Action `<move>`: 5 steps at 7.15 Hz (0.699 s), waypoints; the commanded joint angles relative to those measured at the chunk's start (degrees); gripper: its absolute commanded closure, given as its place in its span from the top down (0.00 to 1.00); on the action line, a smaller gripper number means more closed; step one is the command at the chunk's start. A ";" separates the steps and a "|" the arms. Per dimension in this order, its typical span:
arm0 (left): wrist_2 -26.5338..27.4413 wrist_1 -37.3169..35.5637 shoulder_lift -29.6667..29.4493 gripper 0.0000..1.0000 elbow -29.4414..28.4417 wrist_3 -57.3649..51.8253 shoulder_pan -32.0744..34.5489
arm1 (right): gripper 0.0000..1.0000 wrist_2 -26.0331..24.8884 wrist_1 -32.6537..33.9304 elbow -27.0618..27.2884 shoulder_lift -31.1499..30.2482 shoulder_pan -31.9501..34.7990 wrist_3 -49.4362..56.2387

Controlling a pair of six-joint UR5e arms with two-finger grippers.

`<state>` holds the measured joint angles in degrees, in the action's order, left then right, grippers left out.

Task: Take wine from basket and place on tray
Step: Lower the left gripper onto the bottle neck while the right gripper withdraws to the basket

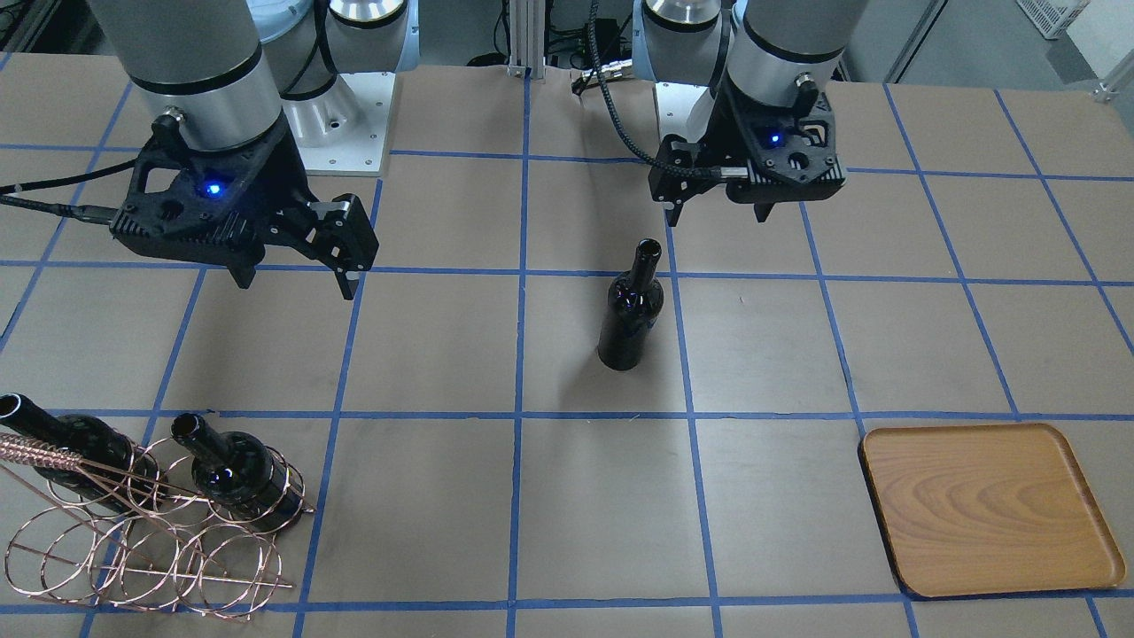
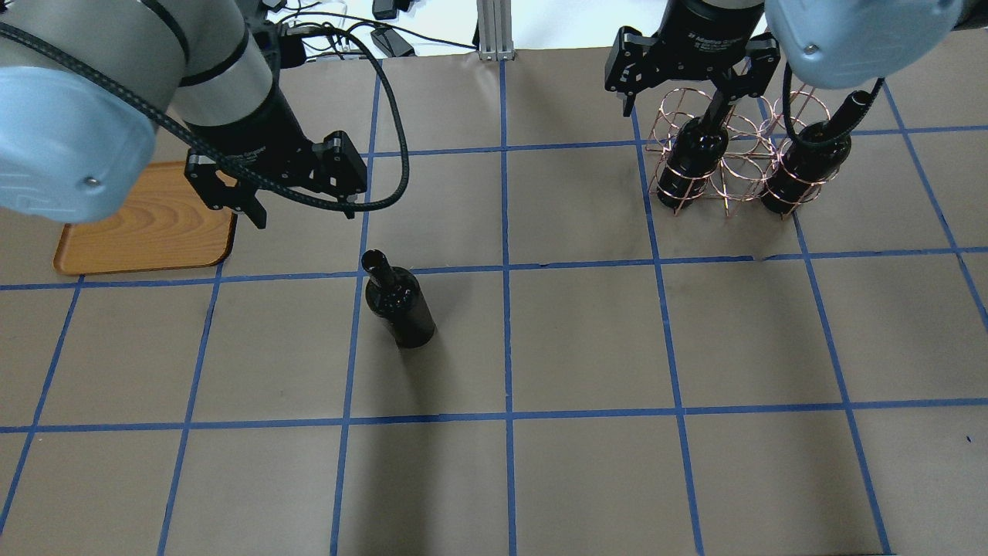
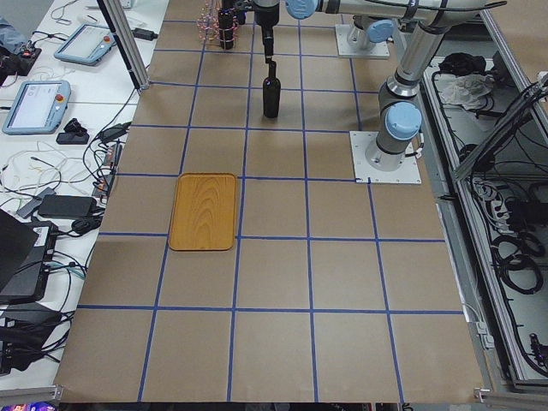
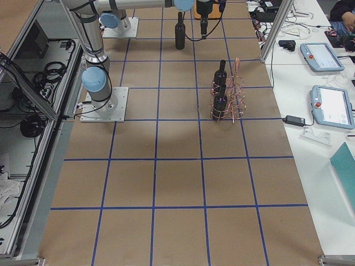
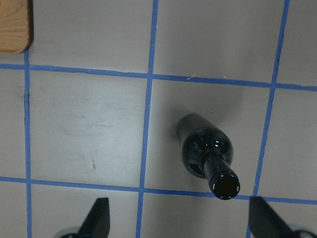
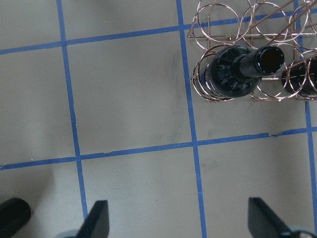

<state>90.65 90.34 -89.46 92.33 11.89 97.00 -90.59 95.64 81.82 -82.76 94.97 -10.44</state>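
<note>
Overhead exterior view, taken from its left edge across: the tray [image 2: 147, 232] lies flat at the table's far left with nothing on it. To the right of the tray hangs the left gripper [image 2: 302, 210], jaws wide apart and holding nothing. The left wrist view agrees, both fingers [image 5: 96, 220] spread at the bottom of the frame with only table between them. Near it, toward the table's middle, the wine bottle [image 2: 401, 305] stands upright on the brown paper, alone. It touches neither gripper and is well apart from tray and basket alike.

Further right, the right gripper [image 2: 671, 104] hovers at the near-left edge of the basket [image 2: 725, 154], its jaws likewise apart and empty. The basket holds two more bottles [image 2: 691, 166], necks up in its wire loops, and the other loops hold nothing.

As a judgement, one bottle is out of the basket and parked halfway, so the step in hand is the left arm's pick-up for the carry to the tray. In the left wrist view the bottle's mouth sits off-centre, toward one finger. The next move therefore calls for centring over the neck, coming down around it and closing firmly. The glass looks smooth, and a tall bottle tips easily if it is nudged off-centre.
</note>
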 commanded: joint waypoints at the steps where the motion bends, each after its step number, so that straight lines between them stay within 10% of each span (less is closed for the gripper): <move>1: 0.06 -1.12 -0.89 1.00 3.20 1.12 3.01 | 1.00 0.58 -2.55 0.18 -0.82 -0.75 10.73; 5: -0.03 -9.30 -3.35 1.00 5.93 1.21 3.46 | 1.00 0.68 -6.16 0.36 -1.09 -0.75 12.02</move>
<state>90.60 82.63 -92.09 97.60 13.05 100.42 -89.96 90.69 82.16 -83.71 94.22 1.43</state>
